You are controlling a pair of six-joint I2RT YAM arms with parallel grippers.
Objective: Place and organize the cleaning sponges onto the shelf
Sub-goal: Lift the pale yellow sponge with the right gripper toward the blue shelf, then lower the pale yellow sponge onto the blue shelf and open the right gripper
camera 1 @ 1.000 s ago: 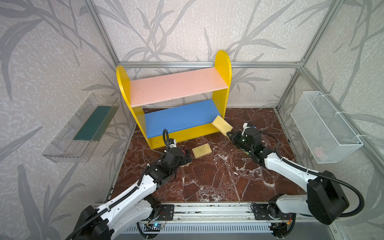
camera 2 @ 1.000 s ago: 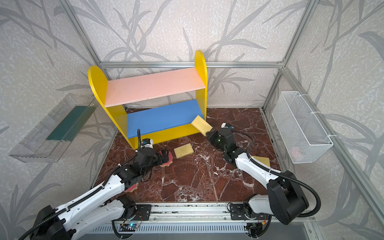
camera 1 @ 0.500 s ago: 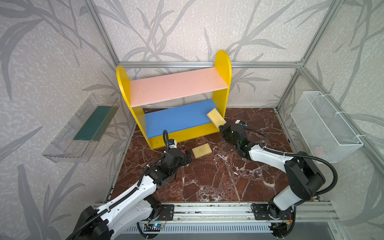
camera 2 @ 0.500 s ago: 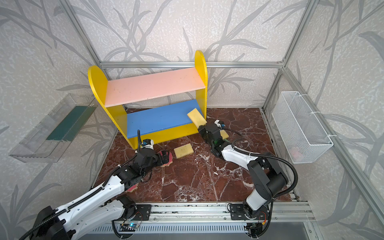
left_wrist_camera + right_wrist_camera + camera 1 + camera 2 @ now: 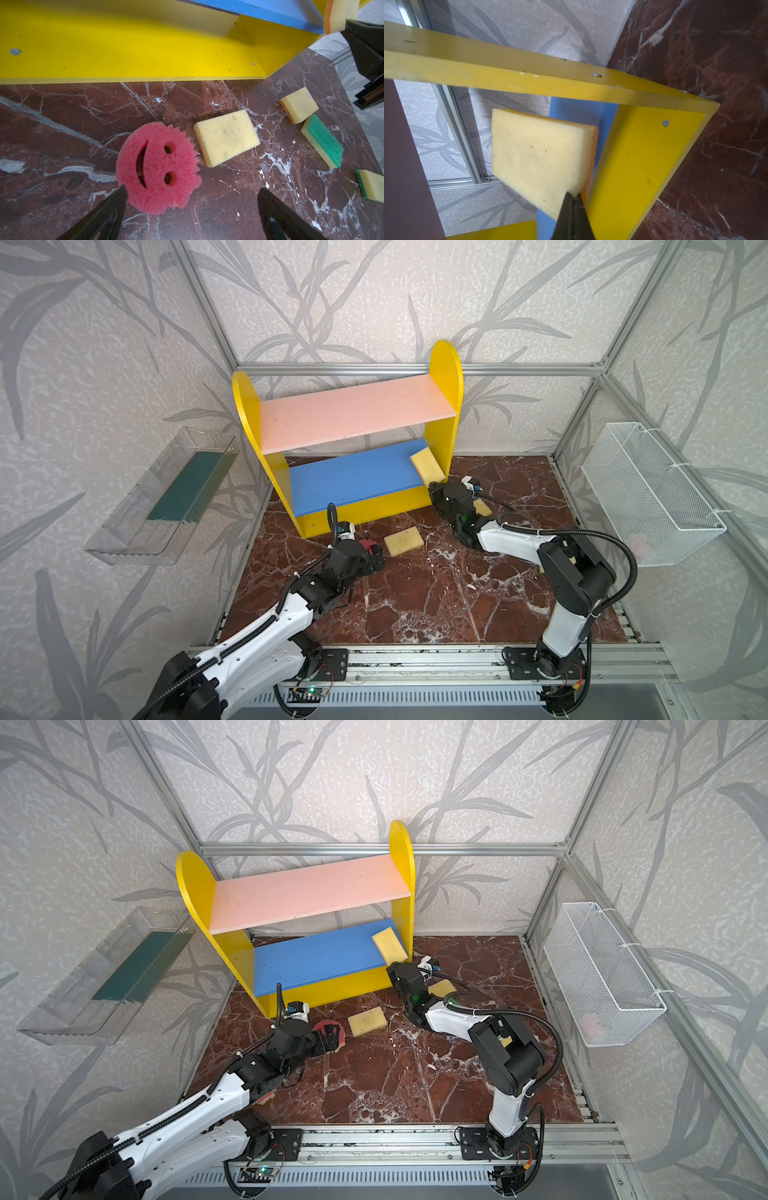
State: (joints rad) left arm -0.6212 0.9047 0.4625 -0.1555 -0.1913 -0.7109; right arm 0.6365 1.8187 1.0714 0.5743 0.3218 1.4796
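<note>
Both top views show the dark red marble bench (image 5: 415,605) with a small open shelf (image 5: 446,364) at the back. The shelf has yellow round-topped side panels, a pink top board (image 5: 353,414), a blue middle board (image 5: 353,477) and a yellow base. The pink board is bare.

A clear plastic tray (image 5: 162,497) hangs on the wall to the left. A white wire basket (image 5: 648,493) hangs on the wall to the right, with something pink and blurry inside.

The right pincer (image 5: 574,199) is squeezed shut on the corner of a pale yellow foam sponge with an orange face (image 5: 537,158). This held sponge (image 5: 427,465) sits tilted over the right end of the blue board, next to the yellow side panel. I cannot tell if it touches the board.

The left pincer (image 5: 191,207) is wide open and holds nothing. It is low over the bench, right by a round pink smiley-face sponge (image 5: 158,168) that lies flat in front of the shelf.

Just beside the pink one lies a plain pale yellow sponge block (image 5: 226,137). Farther off on the bench are a smaller yellow sponge with an orange edge (image 5: 299,105), a yellow sponge with a green face (image 5: 323,141), and one more green and yellow sponge (image 5: 371,187) at the picture's edge.
</note>
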